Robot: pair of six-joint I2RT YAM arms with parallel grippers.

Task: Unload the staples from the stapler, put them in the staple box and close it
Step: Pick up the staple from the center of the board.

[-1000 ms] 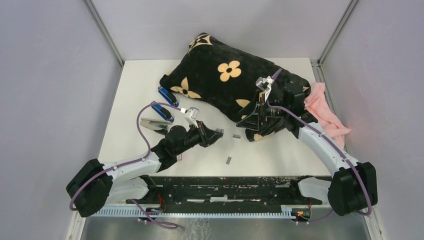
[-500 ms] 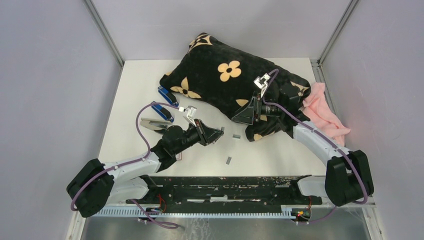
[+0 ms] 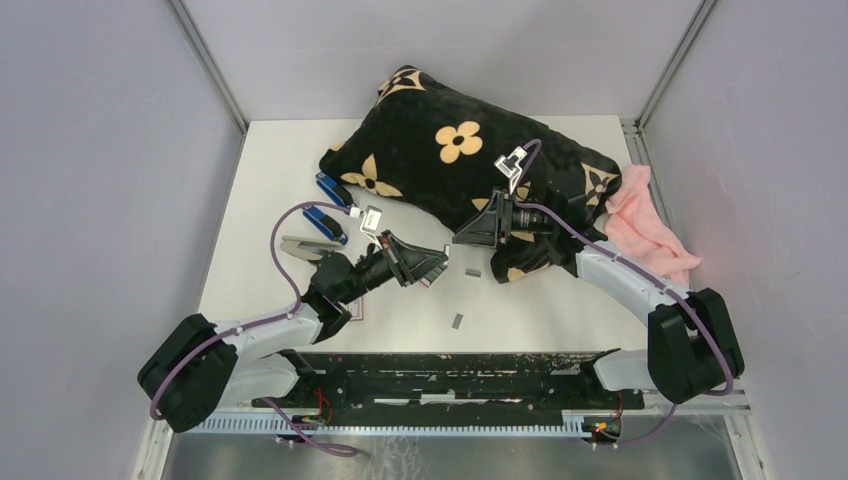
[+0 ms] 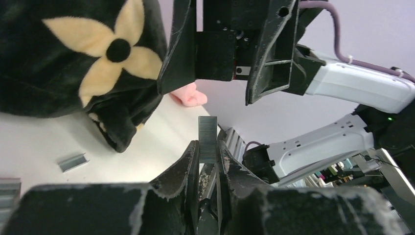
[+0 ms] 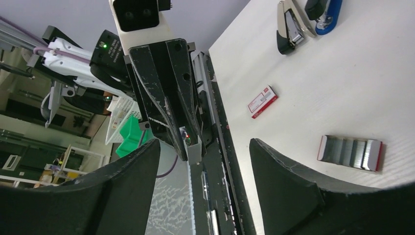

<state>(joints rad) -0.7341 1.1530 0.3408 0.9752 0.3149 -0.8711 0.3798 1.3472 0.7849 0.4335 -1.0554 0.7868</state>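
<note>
Pinching a short silvery-grey metal strip of joined staples [image 4: 207, 129] upright between its fingertips, my left hand [image 4: 208, 147] offers it up to my right hand [image 4: 208, 95]. The right hand hangs just beyond the strip's free end, fingers spread and not touching it. I judge this to be a handover. I should bring the right hand's pads square onto the strip's flat faces, grip gently so it doesn't snap, and only then loosen the left. Further off to one side, a loose grey staple strip [image 4: 73, 161] lies on the white table [image 4: 44, 142], near the black flower-patterned plush cushion [image 4: 63, 58].
</note>
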